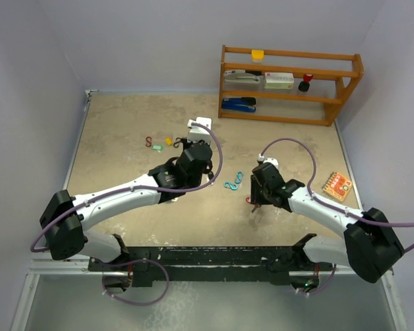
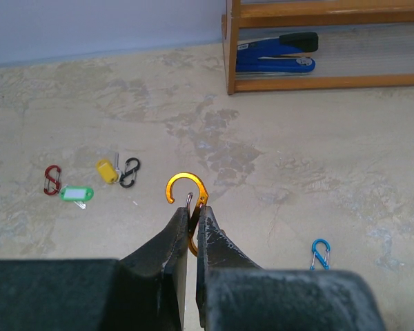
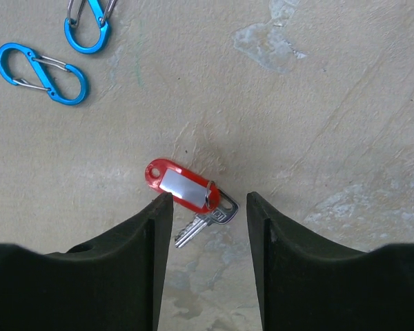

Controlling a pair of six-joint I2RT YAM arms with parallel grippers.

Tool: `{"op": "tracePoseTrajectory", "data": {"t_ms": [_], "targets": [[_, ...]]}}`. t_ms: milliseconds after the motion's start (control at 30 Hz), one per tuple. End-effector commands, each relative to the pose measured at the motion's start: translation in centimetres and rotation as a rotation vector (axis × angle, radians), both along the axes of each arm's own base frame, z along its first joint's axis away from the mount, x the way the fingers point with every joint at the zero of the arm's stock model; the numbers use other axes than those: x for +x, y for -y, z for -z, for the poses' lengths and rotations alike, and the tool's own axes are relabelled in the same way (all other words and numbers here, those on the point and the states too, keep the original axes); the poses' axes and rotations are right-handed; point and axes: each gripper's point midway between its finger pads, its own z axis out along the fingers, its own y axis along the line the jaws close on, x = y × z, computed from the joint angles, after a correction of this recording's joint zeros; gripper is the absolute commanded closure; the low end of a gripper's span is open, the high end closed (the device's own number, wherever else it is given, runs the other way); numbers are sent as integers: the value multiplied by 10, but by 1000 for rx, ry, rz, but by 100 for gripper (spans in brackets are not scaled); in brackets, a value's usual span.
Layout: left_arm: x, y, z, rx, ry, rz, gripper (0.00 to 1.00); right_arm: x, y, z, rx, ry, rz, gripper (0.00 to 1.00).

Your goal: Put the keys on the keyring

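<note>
My left gripper [image 2: 191, 210] is shut on an orange keyring clip [image 2: 186, 185], held above the table with its open hook end sticking out past the fingertips. My right gripper [image 3: 207, 201] is open and low over a silver key with a red tag [image 3: 181, 184]; the key lies between its fingers, which do not touch it. It also shows in the top view [image 1: 250, 201]. A yellow-tagged key [image 2: 107, 172] and a green-tagged key [image 2: 76, 194] lie far left beside a black clip [image 2: 130, 172] and a red clip [image 2: 52, 180].
Two blue S-clips [image 3: 41, 74] lie left of the red key, mid-table in the top view [image 1: 233, 181]. A wooden shelf [image 1: 290, 83] with staplers stands at the back right. An orange notebook [image 1: 337, 185] lies at the right.
</note>
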Motion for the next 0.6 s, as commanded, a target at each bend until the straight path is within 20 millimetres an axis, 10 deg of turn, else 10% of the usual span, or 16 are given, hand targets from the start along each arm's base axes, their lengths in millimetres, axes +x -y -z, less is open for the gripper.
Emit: {"op": "tracePoseTrajectory", "data": {"t_ms": [0, 567], "targets": [[1, -5, -25, -51, 53, -7, 100, 8, 3, 1, 2, 17, 17, 52], [3, -8, -22, -40, 49, -14, 100, 10, 2, 5, 4, 3, 6, 79]]}}
